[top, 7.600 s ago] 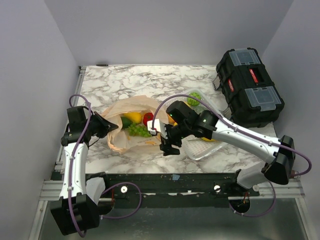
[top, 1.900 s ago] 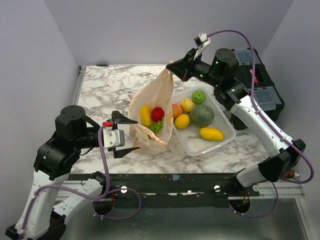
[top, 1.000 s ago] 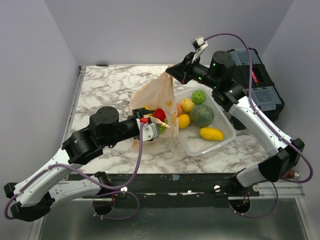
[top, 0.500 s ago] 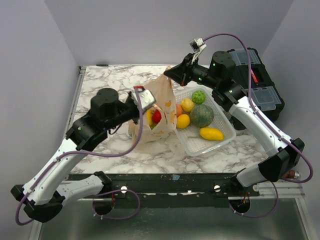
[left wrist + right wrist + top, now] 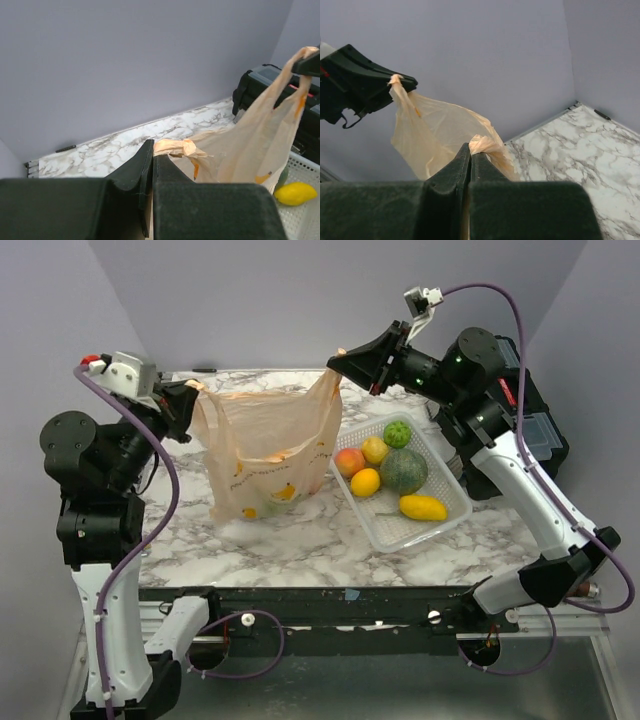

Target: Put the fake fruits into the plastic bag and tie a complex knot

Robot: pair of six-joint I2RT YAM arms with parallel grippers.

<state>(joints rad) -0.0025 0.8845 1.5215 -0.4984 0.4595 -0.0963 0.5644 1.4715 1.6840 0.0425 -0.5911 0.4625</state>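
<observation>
Left fingers [image 5: 178, 403] pinched shut on one handle of the plastic bag [image 5: 265, 440], raised high at the left. Bag stretched wide between both arms above the tabletop [image 5: 300, 540], yellow fruit [image 5: 284, 492] low inside. Right fingers [image 5: 357, 363] clamped tight on the other handle, above a white basket [image 5: 445, 512] of fruit.

Mid-worktop [image 5: 300, 540] blocked: plastic bag [image 5: 265, 445] hung between left gripper [image 5: 190, 390] and right gripper [image 5: 335, 362]. Fruit-filled basket [image 5: 388, 528] just beside bag on right, black toolbox [image 5: 535, 435] beyond it at right edge. Open marble rear left, also along near edge.
</observation>
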